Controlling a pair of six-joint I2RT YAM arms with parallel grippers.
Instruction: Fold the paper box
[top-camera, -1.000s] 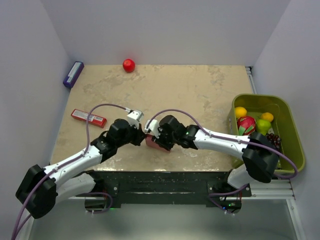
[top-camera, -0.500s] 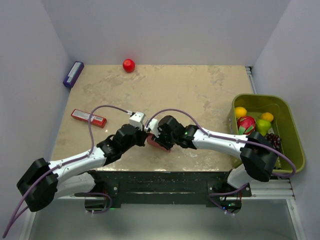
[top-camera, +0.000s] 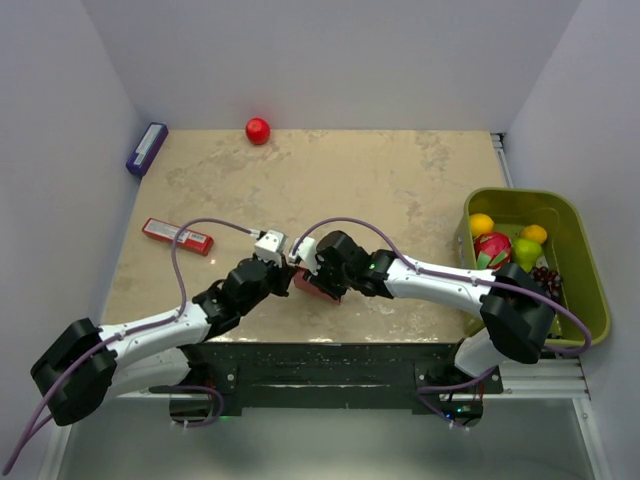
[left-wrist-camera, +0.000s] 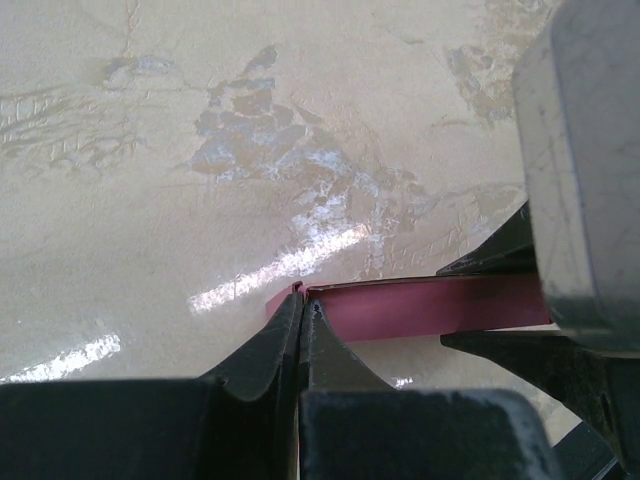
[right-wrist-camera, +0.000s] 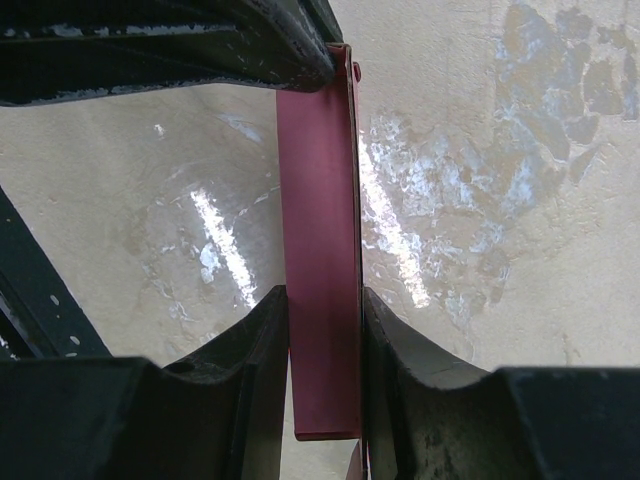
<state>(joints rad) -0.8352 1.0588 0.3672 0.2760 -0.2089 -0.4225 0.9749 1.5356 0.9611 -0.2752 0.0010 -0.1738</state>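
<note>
The paper box (top-camera: 312, 289) is a pink, partly folded card held just above the table near the front edge, between both arms. My right gripper (top-camera: 316, 276) is shut on it; in the right wrist view a narrow pink panel (right-wrist-camera: 320, 250) stands edge-up between the two fingers (right-wrist-camera: 250, 350). My left gripper (top-camera: 287, 270) meets the box from the left. In the left wrist view its tips (left-wrist-camera: 301, 298) are pressed together on a thin card edge at the box's corner, with the pink panel (left-wrist-camera: 430, 307) running off to the right. Most of the box is hidden by the grippers from above.
A red bar-shaped packet (top-camera: 178, 235) lies at the left. A purple box (top-camera: 147, 148) and a red ball (top-camera: 258, 130) sit at the back. A green bin (top-camera: 520, 194) with fruit stands off the table's right edge.
The left arm's wrist has shifted slightly toward the near edge and its forearm has swung lower, still pinching the box's corner. The right arm and the box have hardly moved.
</note>
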